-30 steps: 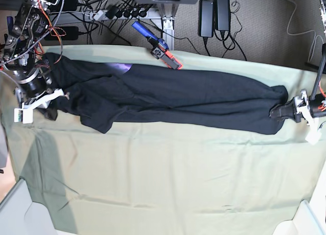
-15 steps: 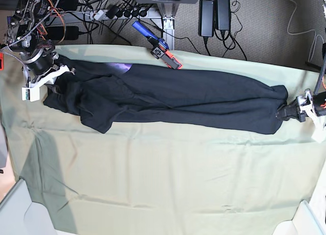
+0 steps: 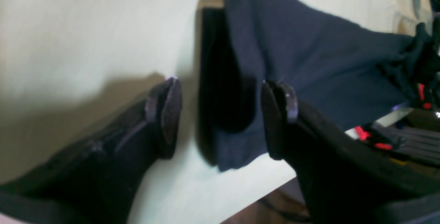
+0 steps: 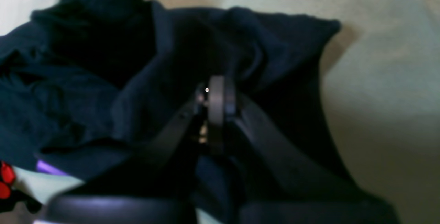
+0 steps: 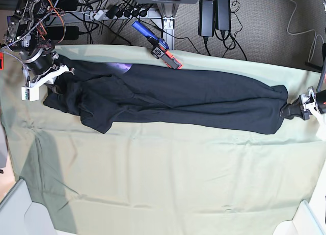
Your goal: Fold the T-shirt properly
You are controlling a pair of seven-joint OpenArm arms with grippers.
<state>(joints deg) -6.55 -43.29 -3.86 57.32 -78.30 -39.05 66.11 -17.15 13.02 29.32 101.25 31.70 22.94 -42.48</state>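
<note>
The black T-shirt (image 5: pixel 178 97) lies stretched in a long band across the pale green table cloth (image 5: pixel 163 179), with a small purple patch (image 5: pixel 122 67) showing near its far edge. At the band's left end my right gripper (image 5: pixel 58 75) is shut on a bunch of the cloth; in the right wrist view its closed fingertips (image 4: pixel 216 97) sit in dark folds of the T-shirt (image 4: pixel 103 90). At the right end my left gripper (image 5: pixel 288 110) stands open. In the left wrist view its gripper (image 3: pixel 223 114) straddles the T-shirt (image 3: pixel 302 55) end without pinching it.
A red-and-blue tool (image 5: pixel 163 51) lies at the table's back edge. Cables and power bricks (image 5: pixel 214 13) cover the floor behind. White bins stand at the front left (image 5: pixel 15 209) and front right (image 5: pixel 308 219) corners.
My right gripper has moved toward the back of the table, drawing the shirt's left end with it. My left gripper has opened, let go of the right end and drawn back rightward.
</note>
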